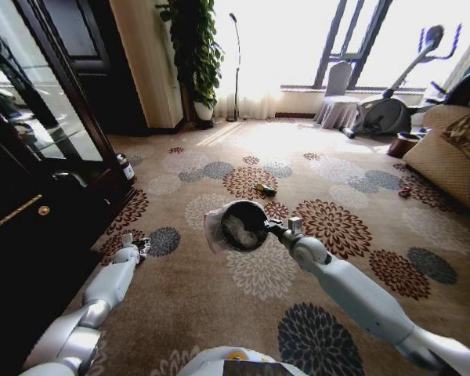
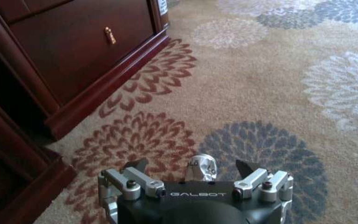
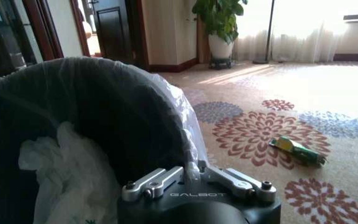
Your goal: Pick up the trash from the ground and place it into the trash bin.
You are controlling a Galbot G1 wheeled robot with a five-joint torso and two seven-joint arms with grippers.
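Right now the right pincer (image 3: 195, 179) is clamped on the trash bin (image 1: 243, 225) rim, held above the carpet (image 1: 352, 196); keep it level while the left pincer goes for the crumpled silver-white litter. Left pincer (image 2: 191, 170) hangs open, empty.

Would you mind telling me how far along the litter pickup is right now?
Done: crumpled white paper already lies inside the trash bin. In hand: the right gripper holds that bin by its rim, above the carpet. Left: crumpled silver-white litter, a green wrapper and a red scrap lie on the carpet. The left gripper hangs open and empty near the cabinet.
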